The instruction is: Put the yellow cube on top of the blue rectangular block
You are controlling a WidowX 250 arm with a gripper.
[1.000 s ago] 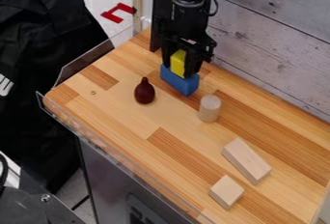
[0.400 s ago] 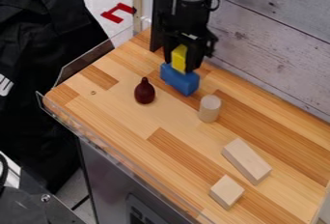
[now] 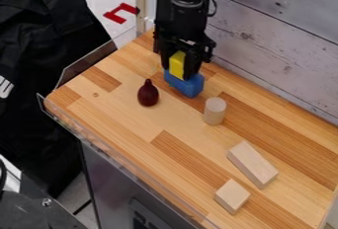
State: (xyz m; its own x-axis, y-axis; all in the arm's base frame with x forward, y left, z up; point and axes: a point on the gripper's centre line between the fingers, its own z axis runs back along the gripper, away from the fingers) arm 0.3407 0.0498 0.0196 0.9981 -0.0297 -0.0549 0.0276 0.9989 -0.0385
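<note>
Fingers (image 3: 191, 68) of the gripper (image 3: 178, 71) clamp the yellow cube (image 3: 176, 64) over the blue block (image 3: 187, 86) (whether cube touches block: cannot tell).

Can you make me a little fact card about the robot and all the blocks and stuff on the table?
Robot gripper: holding the yellow cube
Yellow cube: at the blue block's top; can't tell if it's touching
Blue block: lying on the wooden table
Dark red pear shape: standing, narrow end up
Plain wood: upright cylinder, long block, small block
</note>
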